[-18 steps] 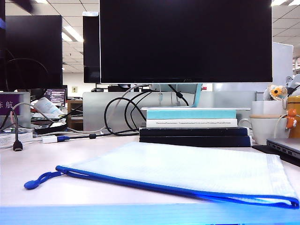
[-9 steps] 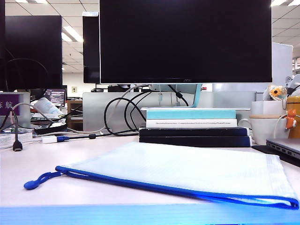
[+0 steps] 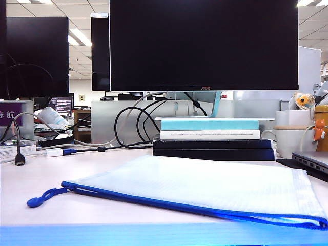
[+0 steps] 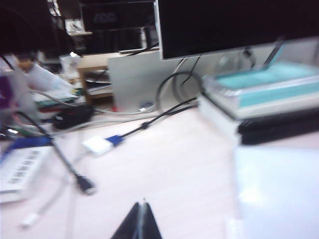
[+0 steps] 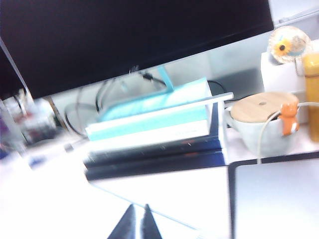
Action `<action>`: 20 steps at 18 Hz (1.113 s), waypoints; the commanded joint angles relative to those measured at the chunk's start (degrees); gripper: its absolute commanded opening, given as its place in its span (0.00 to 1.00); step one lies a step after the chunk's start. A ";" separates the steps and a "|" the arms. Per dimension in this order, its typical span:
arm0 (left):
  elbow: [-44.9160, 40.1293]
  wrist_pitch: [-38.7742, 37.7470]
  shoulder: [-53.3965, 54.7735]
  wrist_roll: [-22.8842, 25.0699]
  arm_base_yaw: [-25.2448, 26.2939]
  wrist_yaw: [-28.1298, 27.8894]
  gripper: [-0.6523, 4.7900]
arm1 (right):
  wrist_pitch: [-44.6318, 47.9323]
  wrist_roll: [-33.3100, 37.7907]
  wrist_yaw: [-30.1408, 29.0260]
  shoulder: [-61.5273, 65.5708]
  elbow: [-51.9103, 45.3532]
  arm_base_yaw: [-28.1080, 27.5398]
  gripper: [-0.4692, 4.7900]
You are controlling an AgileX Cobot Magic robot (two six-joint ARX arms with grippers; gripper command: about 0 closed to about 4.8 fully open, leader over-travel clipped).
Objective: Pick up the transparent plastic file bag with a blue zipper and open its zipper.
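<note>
Translucent file bag [image 3: 205,187] lies flat on the desk, apart from clenched, empty left jaws [image 4: 141,219] and right jaws [image 5: 139,221].

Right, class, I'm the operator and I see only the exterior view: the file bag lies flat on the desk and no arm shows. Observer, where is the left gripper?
Observer: The left gripper shows in its own wrist view, jaws shut and holding nothing, pointing across the bare table.
Operator: Is it on the file bag?
Observer: No. The file bag lies off to one side of it, and the jaws do not touch it.
Operator: And the right gripper?
Observer: The right gripper is also shut and empty, and it faces the stacked books.
</note>
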 commanded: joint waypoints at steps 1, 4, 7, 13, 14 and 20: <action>-1.88 0.72 0.00 2.86 0.02 -6.71 0.11 | -4.07 -4.52 6.05 0.00 -0.31 -0.02 0.16; -3.28 1.16 0.00 3.02 0.02 -5.68 0.11 | -5.70 -5.60 8.52 0.00 -0.31 -0.04 0.16; -5.40 1.20 0.00 3.48 0.07 -5.18 0.11 | -7.87 -8.11 8.59 0.00 -0.31 -0.04 0.16; -5.44 -0.52 0.00 -1.31 11.37 2.49 0.12 | -10.29 -9.64 8.57 0.00 -0.33 0.02 0.18; -5.42 -0.52 0.00 -2.78 14.25 3.63 0.12 | -10.38 -8.87 8.57 0.00 -0.33 0.04 0.17; -5.42 -5.46 0.00 -4.42 15.30 1.84 0.19 | -11.37 -5.97 8.66 0.00 -0.31 0.02 0.17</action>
